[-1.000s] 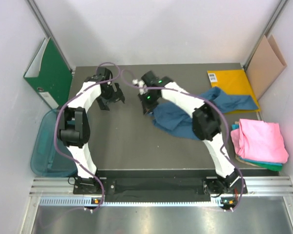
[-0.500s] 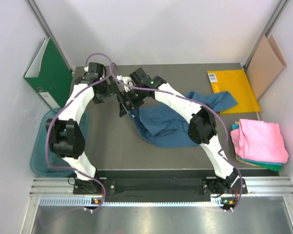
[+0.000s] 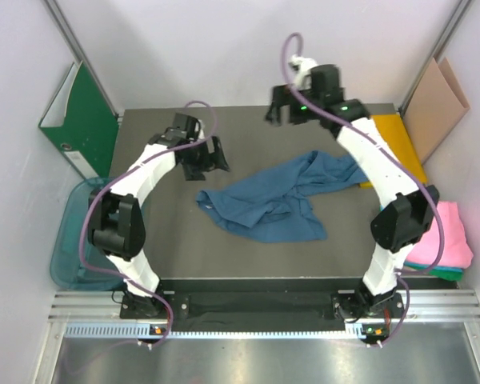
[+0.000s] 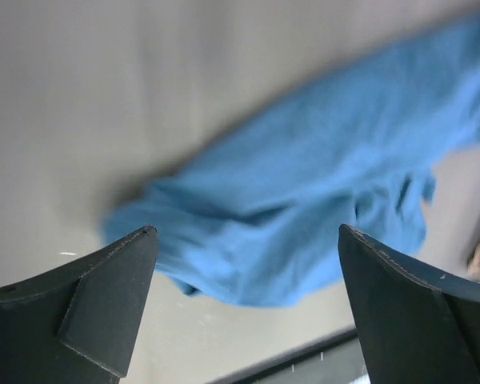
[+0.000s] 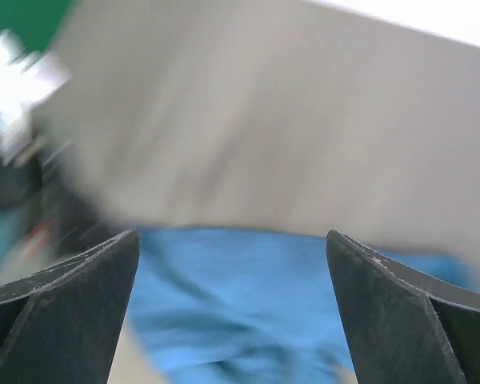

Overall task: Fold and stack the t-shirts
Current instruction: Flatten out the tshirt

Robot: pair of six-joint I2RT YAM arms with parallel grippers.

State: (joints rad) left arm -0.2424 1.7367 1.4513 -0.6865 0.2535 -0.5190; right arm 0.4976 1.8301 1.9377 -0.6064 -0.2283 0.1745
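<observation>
crumpled blue t-shirt (image 3: 264,204), green binder (image 3: 84,120), yellow envelope (image 3: 404,144)

At least four t-shirts are in sight: one dark blue t-shirt (image 3: 264,204) lying loose between the left gripper (image 3: 210,164) and the right gripper (image 3: 277,116), and one pink t-shirt (image 3: 454,236) with one teal and one green t-shirt (image 3: 436,270) under it, all well out to the right gripper's outer side. There are two arms, each with one two-finger gripper. The rest are singles: one green binder (image 3: 84,120) beyond the left gripper, one teal bin (image 3: 68,248), one yellow padded envelope (image 3: 404,144) and one brown cardboard sheet (image 3: 436,104).
</observation>
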